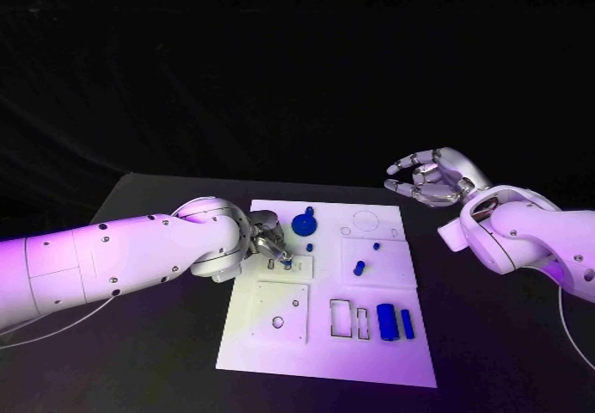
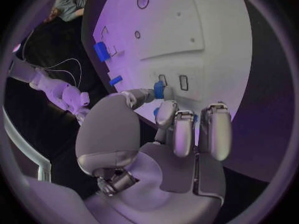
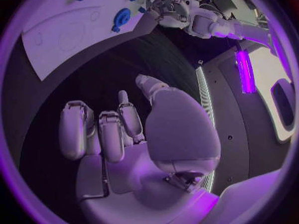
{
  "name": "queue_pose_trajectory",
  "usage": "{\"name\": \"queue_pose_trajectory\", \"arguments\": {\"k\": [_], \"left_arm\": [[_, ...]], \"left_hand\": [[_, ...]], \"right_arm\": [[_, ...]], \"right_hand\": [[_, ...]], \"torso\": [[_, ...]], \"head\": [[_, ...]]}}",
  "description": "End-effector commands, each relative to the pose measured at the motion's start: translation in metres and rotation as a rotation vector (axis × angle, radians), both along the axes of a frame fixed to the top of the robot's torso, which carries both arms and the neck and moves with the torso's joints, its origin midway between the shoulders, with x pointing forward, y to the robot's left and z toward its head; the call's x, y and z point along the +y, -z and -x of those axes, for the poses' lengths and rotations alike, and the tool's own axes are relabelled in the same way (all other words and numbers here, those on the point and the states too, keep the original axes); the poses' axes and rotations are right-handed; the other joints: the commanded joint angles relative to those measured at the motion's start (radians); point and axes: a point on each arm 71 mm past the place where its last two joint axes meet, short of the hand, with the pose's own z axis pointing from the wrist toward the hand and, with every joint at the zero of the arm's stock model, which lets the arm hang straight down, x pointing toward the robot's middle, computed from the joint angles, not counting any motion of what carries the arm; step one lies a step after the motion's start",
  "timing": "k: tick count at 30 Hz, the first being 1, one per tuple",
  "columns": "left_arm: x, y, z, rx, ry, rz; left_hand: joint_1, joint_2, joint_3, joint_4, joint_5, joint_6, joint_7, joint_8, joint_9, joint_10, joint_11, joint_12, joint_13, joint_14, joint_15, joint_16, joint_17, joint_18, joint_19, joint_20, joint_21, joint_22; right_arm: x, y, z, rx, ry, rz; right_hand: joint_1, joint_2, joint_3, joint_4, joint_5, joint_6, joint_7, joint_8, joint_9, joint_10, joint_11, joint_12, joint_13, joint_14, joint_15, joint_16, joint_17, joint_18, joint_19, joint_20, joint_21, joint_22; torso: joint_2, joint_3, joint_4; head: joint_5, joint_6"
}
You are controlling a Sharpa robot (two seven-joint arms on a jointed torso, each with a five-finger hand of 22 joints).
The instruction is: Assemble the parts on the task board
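My left hand (image 1: 264,238) pinches a small blue part (image 2: 159,89) over the board (image 1: 372,366) slots. Keep it upright, lower slowly. Right hand (image 1: 426,179) holds nothing, fingers apart.

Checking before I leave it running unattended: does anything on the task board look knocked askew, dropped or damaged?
Nothing stands out. The task board lies flat on the black table, and its blue parts sit on it, none on the table. The left hand pinches a small blue part over the board; the right hand is raised beside it, holding nothing.
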Motion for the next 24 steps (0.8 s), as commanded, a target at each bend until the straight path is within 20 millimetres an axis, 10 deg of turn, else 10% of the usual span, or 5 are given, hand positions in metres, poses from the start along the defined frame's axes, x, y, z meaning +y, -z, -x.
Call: {"name": "queue_pose_trajectory", "arguments": {"k": [1, 24], "left_arm": [[-0.0017, 0.0011, 0.001, 0.002, 0.03, -0.033], [-0.0045, 0.0084, 0.0029, 0.025, 0.06, -0.069]], "left_hand": [[-0.002, -0.003, 0.194, -0.199, 0.003, 0.024, -0.016, 0.003, 0.002, 0.006, 0.001, 0.005, 0.001, 0.107, -0.007, 0.004, 0.263, -0.007, 0.013, -0.009, 0.006, 0.034], [-0.004, -0.005, 0.193, -0.199, 0.008, 0.025, -0.017, 0.005, 0.005, 0.006, 0.0, 0.003, 0.0, 0.107, -0.007, 0.004, 0.263, -0.007, 0.014, -0.009, 0.006, 0.035]], "right_arm": [[0.0012, 0.0002, 0.0004, -0.004, -0.014, 0.01], [0.0022, 0.0002, 0.0007, -0.002, -0.02, 0.008]], "right_hand": [[-0.006, 0.001, 0.005, 0.002, 0.005, 0.002, -0.002, 0.003, -0.001, -0.005, -0.001, -0.007, -0.001, 0.062, -0.008, -0.006, 0.093, 0.016, -0.008, -0.002, -0.004, 0.085], [-0.013, -0.001, 0.004, 0.008, -0.007, 0.003, -0.003, 0.006, -0.002, -0.004, -0.002, -0.006, -0.001, 0.062, -0.009, -0.007, 0.093, 0.016, -0.006, -0.003, -0.004, 0.086]], "torso": [[0.0, -0.0001, 0.0004], [-0.001, 0.0007, -0.0008]], "head": [[-0.001, 0.002], [0.002, 0.001]]}}
